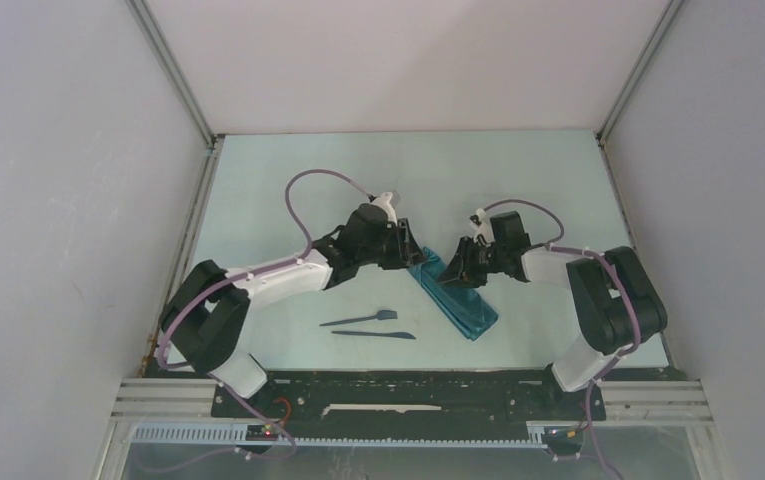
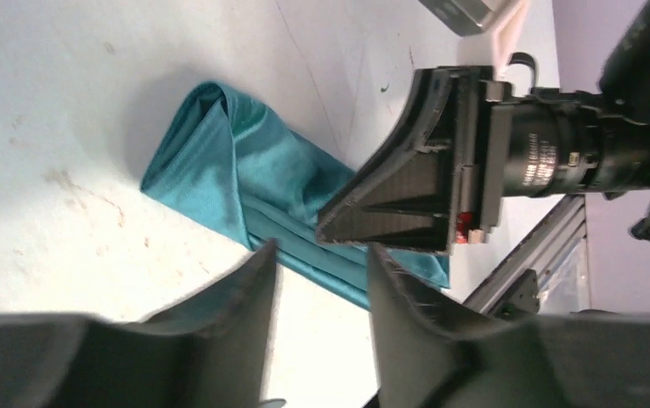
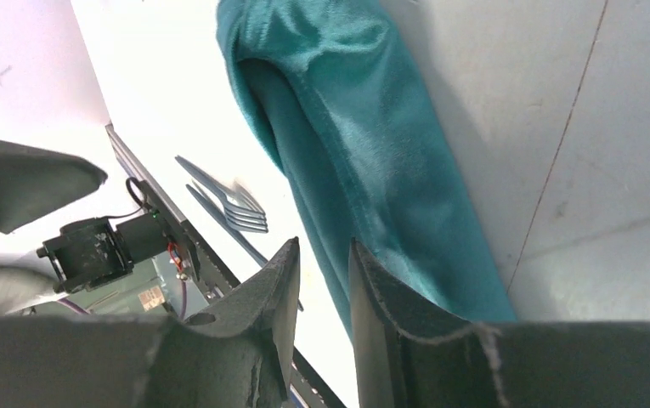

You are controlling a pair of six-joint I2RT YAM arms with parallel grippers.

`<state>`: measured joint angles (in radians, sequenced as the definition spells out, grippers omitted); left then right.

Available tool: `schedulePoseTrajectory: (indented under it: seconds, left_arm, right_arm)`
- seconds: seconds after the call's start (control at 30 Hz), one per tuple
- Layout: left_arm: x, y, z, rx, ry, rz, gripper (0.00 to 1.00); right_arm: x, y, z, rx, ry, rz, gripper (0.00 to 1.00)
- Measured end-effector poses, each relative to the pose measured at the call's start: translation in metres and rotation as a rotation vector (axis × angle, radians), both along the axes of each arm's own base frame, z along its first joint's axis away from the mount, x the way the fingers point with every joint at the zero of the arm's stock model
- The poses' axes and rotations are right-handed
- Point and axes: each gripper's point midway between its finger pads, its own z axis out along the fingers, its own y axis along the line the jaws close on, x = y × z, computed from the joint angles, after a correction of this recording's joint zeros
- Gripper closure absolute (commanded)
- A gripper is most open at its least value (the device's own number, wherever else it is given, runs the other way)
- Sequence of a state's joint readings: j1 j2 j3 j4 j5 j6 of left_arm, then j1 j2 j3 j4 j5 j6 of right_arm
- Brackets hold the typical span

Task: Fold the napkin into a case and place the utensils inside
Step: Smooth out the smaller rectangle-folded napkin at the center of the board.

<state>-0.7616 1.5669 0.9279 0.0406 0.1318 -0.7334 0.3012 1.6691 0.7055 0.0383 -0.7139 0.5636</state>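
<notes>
The napkin (image 1: 458, 297) lies folded as a narrow teal strip, the case, running diagonally at mid-table; its bunched end (image 2: 211, 153) shows in the left wrist view. My left gripper (image 1: 413, 250) (image 2: 321, 252) is open just beside the strip's far end, with bare table between its fingers. My right gripper (image 1: 453, 270) (image 3: 323, 248) stands narrowly open at the strip's edge (image 3: 372, 153), holding nothing. The utensils lie left of the strip, near the front: the fork (image 1: 363, 319) (image 3: 238, 204) and the knife (image 1: 374, 334) (image 3: 223, 221).
The black base plate and aluminium rail (image 1: 408, 385) run along the near table edge. White enclosure walls (image 1: 78, 200) close in the table on both sides and at the back. The right gripper's body (image 2: 440, 170) hangs close over the strip in the left wrist view.
</notes>
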Motion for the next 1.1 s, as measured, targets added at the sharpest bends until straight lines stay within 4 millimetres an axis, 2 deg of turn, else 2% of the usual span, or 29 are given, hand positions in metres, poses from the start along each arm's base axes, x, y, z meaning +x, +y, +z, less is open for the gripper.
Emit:
schedulePoseTrajectory:
  seconds: [0.1, 0.17, 0.2, 0.23, 0.37, 0.43, 0.6, 0.73, 0.83, 0.93, 1.0, 1.1]
  left_arm:
    - [0.006, -0.003, -0.001, -0.042, 0.036, -0.005, 0.73]
    - [0.014, -0.011, -0.013, -0.055, 0.073, -0.016, 0.78]
    - [0.018, -0.02, -0.037, -0.048, 0.129, -0.029, 0.79]
    - [0.017, -0.021, -0.048, -0.038, 0.155, -0.029, 0.79]
    - [0.026, -0.026, -0.083, -0.007, 0.206, -0.017, 0.8]
    - [0.028, -0.025, -0.094, -0.009, 0.235, -0.015, 0.81]
    - [0.039, -0.025, -0.093, -0.013, 0.226, -0.009, 0.81]
    - [0.04, -0.024, -0.093, -0.007, 0.215, -0.021, 0.79]
    - [0.038, -0.025, -0.091, -0.014, 0.217, -0.04, 0.69]
    - [0.033, -0.024, -0.083, -0.044, 0.239, -0.061, 0.63]
    - [0.03, -0.021, -0.07, -0.084, 0.251, -0.066, 0.58]
    - [0.025, -0.009, -0.038, -0.149, 0.245, -0.054, 0.54]
  right_arm:
    - [0.0, -0.002, 0.007, -0.013, -0.029, 0.001, 0.65]
    - [0.0, -0.002, 0.007, -0.023, -0.037, 0.002, 0.66]
    - [-0.004, -0.002, 0.002, -0.044, -0.032, 0.004, 0.66]
    - [-0.005, -0.001, -0.001, -0.056, -0.032, 0.006, 0.66]
    - [-0.024, 0.008, -0.015, -0.101, -0.023, 0.038, 0.66]
    - [-0.031, 0.013, -0.012, -0.116, -0.041, 0.056, 0.64]
    - [-0.047, 0.006, 0.007, -0.196, -0.09, 0.058, 0.37]
    - [-0.051, -0.007, 0.03, -0.327, -0.181, 0.069, 0.27]
    - [-0.045, -0.005, 0.051, -0.427, -0.27, 0.109, 0.23]
    - [-0.044, -0.003, 0.062, -0.516, -0.332, 0.143, 0.21]
    - [-0.045, 0.0, 0.065, -0.596, -0.365, 0.186, 0.23]
    - [-0.042, 0.002, 0.061, -0.695, -0.382, 0.241, 0.26]
